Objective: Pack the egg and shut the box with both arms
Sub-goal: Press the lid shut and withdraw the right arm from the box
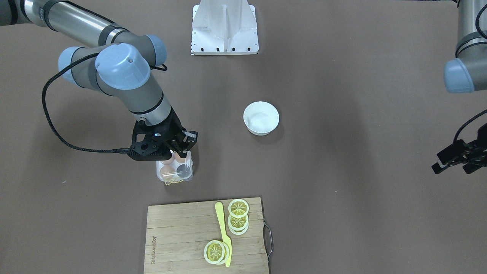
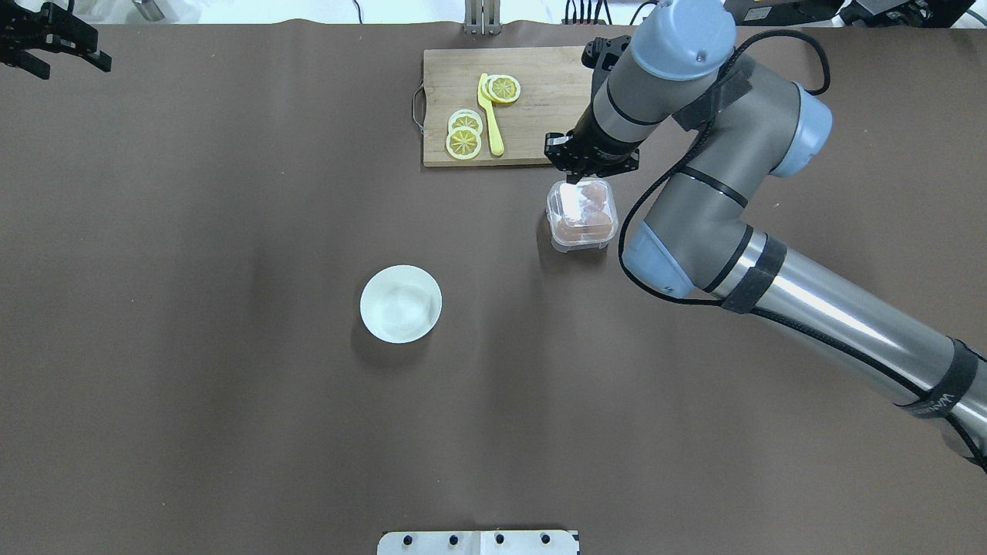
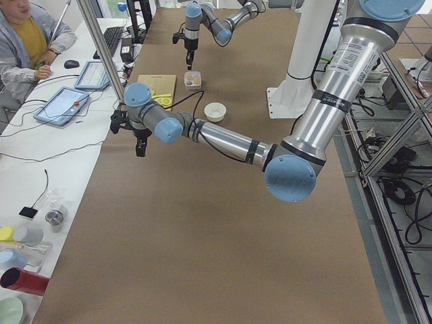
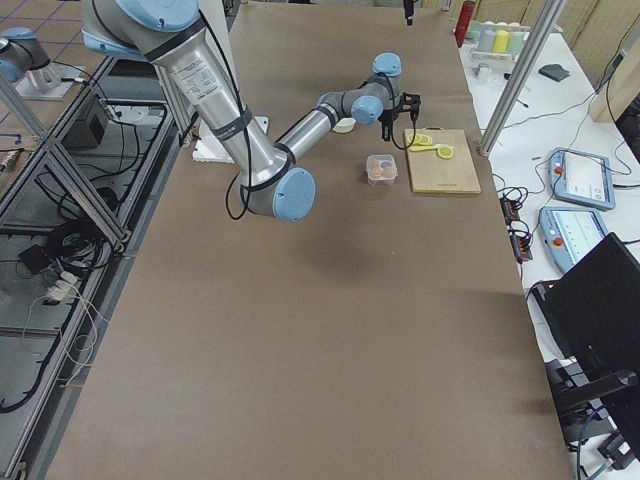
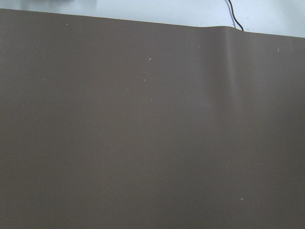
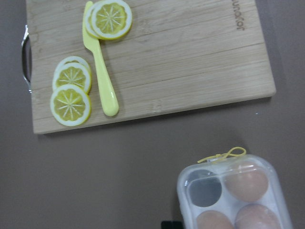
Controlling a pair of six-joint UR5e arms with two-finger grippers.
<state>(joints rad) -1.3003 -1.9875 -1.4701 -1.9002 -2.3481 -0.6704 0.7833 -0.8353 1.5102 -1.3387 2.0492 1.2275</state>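
The clear box (image 6: 233,198) stands on the table just short of the cutting board, also in the front view (image 1: 187,174) and overhead view (image 2: 584,231). Three orange-brown eggs (image 6: 247,183) fill three cells; the fourth cell (image 6: 204,192) is dark and empty. The transparent lid lies down over the tray. The yellow clasp (image 6: 222,155) sticks out loose on the board side. My right gripper (image 1: 179,154) hangs straight over the box's robot-side edge, fingers together. My left gripper (image 1: 452,169) is open and empty, far off at the table's left edge (image 2: 65,65).
A wooden cutting board (image 2: 551,92) with lemon slices (image 2: 465,132) and a yellow knife (image 2: 490,116) lies just beyond the box. A round white bowl (image 2: 401,303) stands mid-table. A white mount plate (image 1: 224,26) sits at the robot's base. An operator sits at the far side (image 3: 23,34).
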